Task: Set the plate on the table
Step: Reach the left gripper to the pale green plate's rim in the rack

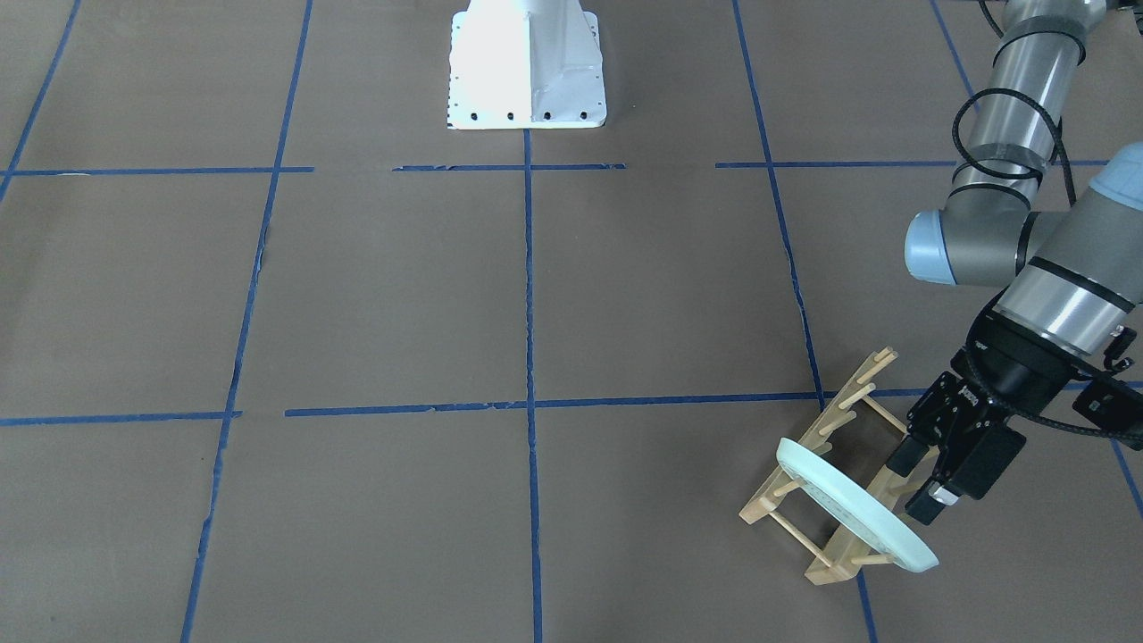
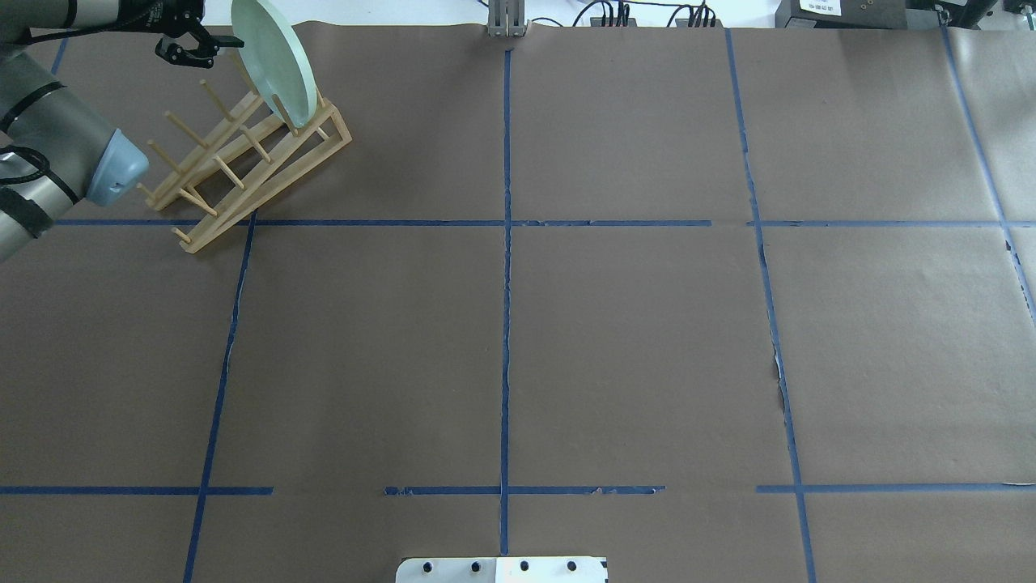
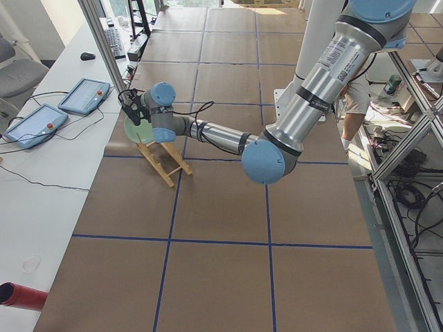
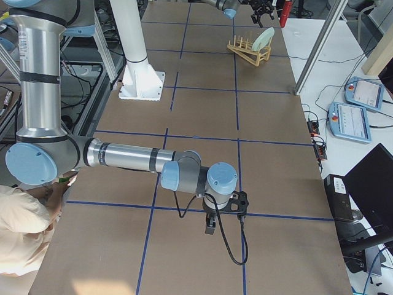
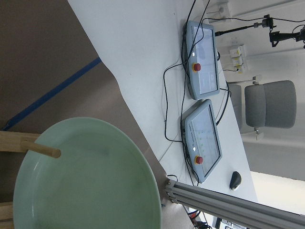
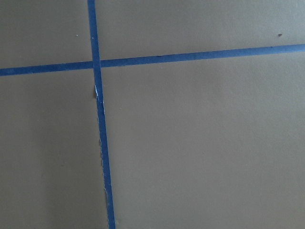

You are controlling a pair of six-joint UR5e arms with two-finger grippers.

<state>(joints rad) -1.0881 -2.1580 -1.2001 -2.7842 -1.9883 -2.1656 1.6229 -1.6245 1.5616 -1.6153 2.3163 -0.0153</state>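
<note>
The pale mint-green plate (image 1: 857, 513) stands on edge, tilted, between the pegs of a wooden rack (image 1: 830, 446) at the far left corner of the brown taped table (image 1: 402, 295). The plate also shows in the overhead view (image 2: 275, 61) and fills the lower left of the left wrist view (image 5: 86, 176). My left gripper (image 1: 922, 482) is open and close beside the plate's face, not touching it. My right gripper (image 4: 212, 224) hangs low over bare table far from the rack. It shows only in the exterior right view, so I cannot tell whether it is open or shut.
The white robot base (image 1: 527, 67) stands at the middle of the table's near edge. A white side bench with two teach pendants (image 5: 202, 62) and an aluminium post (image 5: 228, 210) lies just beyond the table edge behind the rack. A person (image 4: 24, 227) stands by the robot.
</note>
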